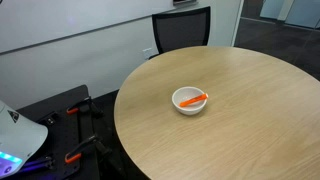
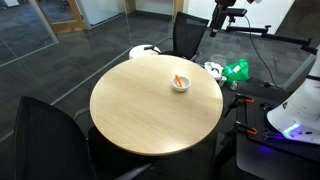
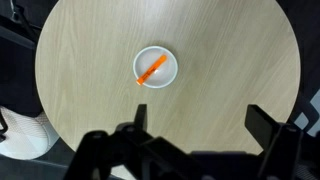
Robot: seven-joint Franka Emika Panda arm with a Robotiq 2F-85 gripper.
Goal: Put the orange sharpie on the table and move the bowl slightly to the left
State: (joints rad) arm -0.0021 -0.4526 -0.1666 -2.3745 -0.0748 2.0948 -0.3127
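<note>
**Sharpie** [image 3: 152, 71]. Slim, straight, bright orange barrel, apparently smooth plastic. It lies slantwise inside the bowl, one end up at the rim. It is almost as long as the bowl is wide, so it probably cannot lie flat. Not yet set out on the worktop.

**Bowl** [image 3: 167, 58]. Small, round, shallow, plain white, smooth-walled. It stands upright and holds only the sharpie. Judged light enough to slide if nudged.

**Worktop** [image 3: 225, 70]. Large disc with a light wood-grain, matt finish. It carries the bowl and reaches well out from it on every side, so there is room beside the bowl for both the sharpie and the sideways shift.

**Pincer** [image 3: 200, 122]. Dark, angular fingers, seen in the wrist view and the second exterior view. It hangs high above the bowl and well apart from it, jaws spread wide with nothing between them. Judged a ready stance for a descent onto the sharpie. The raised end at the rim looks the easier place to grip, and the bowl wall may get in the way lower down.

**Chair** [image 1: 185, 30]. Black with a mesh-like back, standing beyond the bowl, past the worktop's far edge.
</note>
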